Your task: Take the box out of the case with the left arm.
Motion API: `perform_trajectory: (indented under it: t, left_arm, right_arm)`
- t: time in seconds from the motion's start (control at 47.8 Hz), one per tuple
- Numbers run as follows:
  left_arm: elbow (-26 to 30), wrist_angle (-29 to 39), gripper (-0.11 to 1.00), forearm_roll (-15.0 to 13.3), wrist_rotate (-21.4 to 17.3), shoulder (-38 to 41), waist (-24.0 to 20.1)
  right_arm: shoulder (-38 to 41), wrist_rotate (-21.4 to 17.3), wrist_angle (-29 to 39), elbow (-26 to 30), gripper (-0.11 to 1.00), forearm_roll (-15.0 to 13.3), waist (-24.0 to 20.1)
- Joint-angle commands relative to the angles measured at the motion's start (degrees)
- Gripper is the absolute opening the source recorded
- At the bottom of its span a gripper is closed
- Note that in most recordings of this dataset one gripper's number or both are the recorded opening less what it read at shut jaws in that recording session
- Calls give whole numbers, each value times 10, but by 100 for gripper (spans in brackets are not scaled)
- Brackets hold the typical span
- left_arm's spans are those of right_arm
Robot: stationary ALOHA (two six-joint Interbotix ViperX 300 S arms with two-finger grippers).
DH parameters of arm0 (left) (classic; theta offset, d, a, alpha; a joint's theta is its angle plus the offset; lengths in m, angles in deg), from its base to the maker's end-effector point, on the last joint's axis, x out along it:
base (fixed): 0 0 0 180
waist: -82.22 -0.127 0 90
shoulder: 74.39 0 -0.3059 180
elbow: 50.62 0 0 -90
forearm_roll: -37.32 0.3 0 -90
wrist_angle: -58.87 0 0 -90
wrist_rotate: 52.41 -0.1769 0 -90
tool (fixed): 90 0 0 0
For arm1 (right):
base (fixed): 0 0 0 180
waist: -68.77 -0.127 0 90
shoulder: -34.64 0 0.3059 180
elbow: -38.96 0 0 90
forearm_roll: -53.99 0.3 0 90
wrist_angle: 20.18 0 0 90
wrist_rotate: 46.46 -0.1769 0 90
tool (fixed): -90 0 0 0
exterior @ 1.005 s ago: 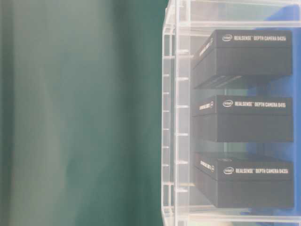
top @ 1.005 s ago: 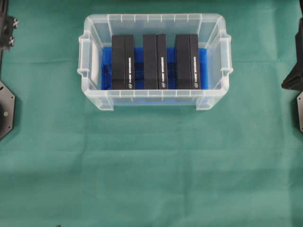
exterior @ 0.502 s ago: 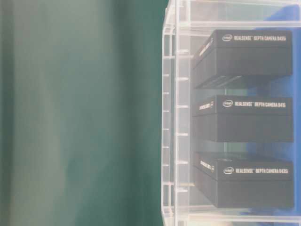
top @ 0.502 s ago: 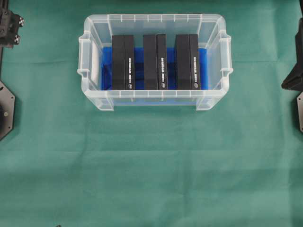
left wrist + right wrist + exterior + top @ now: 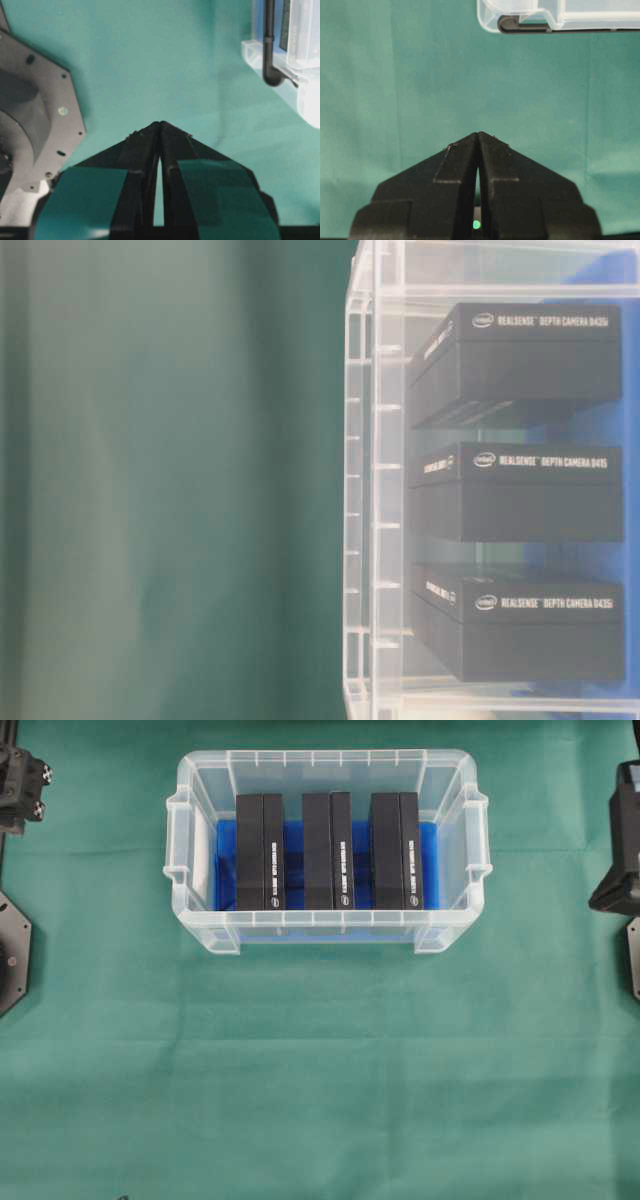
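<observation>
You had barely begun: all three RealSense camera boxes [image 5: 260, 851] stood on edge inside the clear case [image 5: 200, 925]. Your left gripper [image 5: 160, 125] was pressed together, empty, over the green cloth [image 5: 320, 1070] left of the case; the right gripper [image 5: 478, 135] was likewise together.

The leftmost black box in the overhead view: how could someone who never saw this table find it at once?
On the green cloth stands a clear plastic case with a blue bottom. Three black boxes stand in a row inside it. Yours is the one nearest the left arm, with only one neighbour, on its right.
</observation>
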Motion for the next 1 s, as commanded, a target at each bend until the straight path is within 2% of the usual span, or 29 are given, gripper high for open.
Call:
perform_trajectory:
  t: [0.0, 0.063, 0.126, 0.335, 0.44, 0.775, 0.984]
  left_arm:
    - [6, -2, 3, -1, 5, -1, 2]
    - [4, -2, 10, -1, 9, -2, 2]
    - [4, -2, 21, -1, 11, -1, 3]
    - [4, -2, 82, -1, 18, -2, 6]
    - [1, -2, 99, -1, 20, -3, 7]
    - [1, -2, 98, -1, 18, -3, 9]
    - [9, -13, 98, 0, 18, 12, 25]
  right_arm:
    - [1, -2, 0, 16, 3, -3, 1]
    - [0, -2, 0, 16, 3, -7, 1]
    - [1, -1, 0, 16, 3, -11, 1]
    - [1, -1, 0, 15, 3, -22, 1]
    - [1, -1, 0, 16, 3, -22, 1]
    - [1, -1, 0, 16, 3, -26, 1]
    - [0, -1, 0, 16, 3, -26, 2]
